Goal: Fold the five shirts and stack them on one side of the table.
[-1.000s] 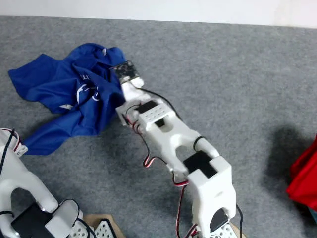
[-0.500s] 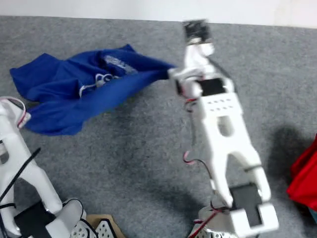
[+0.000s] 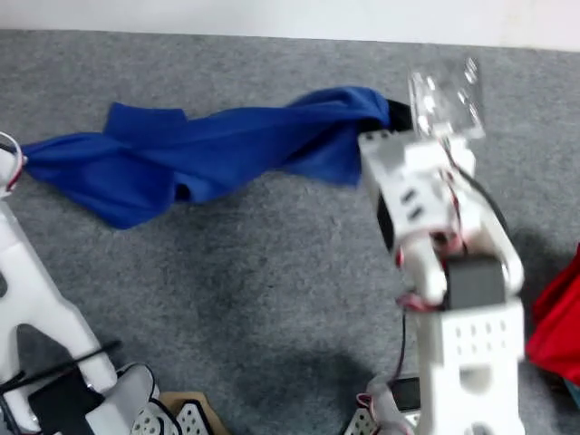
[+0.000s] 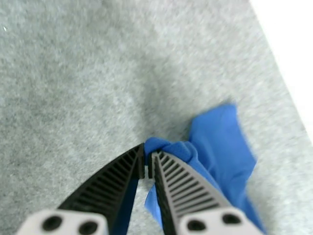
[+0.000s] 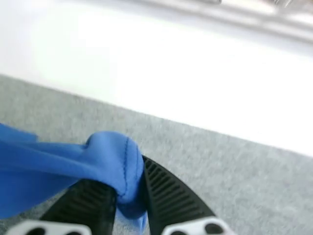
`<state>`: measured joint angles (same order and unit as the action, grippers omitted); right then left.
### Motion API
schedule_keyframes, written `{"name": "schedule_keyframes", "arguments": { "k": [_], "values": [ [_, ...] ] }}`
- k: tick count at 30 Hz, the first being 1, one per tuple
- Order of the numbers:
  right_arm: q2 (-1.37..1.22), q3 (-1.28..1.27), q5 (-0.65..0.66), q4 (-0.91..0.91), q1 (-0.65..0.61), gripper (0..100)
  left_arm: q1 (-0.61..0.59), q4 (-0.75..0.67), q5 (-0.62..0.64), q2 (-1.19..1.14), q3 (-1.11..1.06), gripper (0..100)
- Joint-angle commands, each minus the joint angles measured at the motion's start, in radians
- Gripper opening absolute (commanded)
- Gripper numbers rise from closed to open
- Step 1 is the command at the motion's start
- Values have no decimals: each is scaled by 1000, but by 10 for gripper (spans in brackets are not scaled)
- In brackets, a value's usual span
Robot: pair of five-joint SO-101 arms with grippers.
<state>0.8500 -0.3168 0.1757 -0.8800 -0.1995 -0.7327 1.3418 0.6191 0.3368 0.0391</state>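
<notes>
hands [image 4: 147, 152] [image 5: 129, 183] tight on blue shirt [image 3: 227, 149]

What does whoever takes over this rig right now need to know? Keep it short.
Left end effector: shut on one end of the blue shirt.
Right end effector: shut on the other end, near the far edge of the table.
The blue shirt is pulled out long between the two arms, bunched rather than flat. Crumpled red fabric lies at the right side of the high view.
Done: nothing folded or stacked.
Left: spread and fold the blue shirt, then the others, and stack them on one side.
</notes>
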Motion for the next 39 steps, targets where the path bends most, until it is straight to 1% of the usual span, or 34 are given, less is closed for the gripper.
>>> {"name": "schedule_keyframes", "arguments": {
  "k": [1,4,6,8,10,13,18,22,26,31,36,39],
  "values": [
    [183,-27,11,-2,44,5,-15,74,14,12,156,5],
    [263,-48,38,-51,28,6,-15,130,14,13,243,5],
    [274,-48,72,-120,-27,6,-15,164,15,13,302,5],
    [274,-48,84,-193,-65,6,-16,201,46,13,369,5],
    [274,-47,81,-228,-81,6,-16,230,64,13,435,5],
    [278,-31,84,-234,-82,6,-16,270,92,13,538,5],
    [278,117,84,-249,-82,6,-33,319,141,13,700,5],
    [271,251,86,-242,-88,6,-64,341,187,13,806,5],
    [272,314,86,-239,-90,6,-81,353,229,13,871,5],
    [272,311,81,-188,-90,6,-76,347,316,13,940,5],
    [278,202,80,-197,-90,6,-81,347,325,13,1030,5],
    [280,170,80,-246,-90,6,-82,345,327,13,1081,5]
  ]
}}
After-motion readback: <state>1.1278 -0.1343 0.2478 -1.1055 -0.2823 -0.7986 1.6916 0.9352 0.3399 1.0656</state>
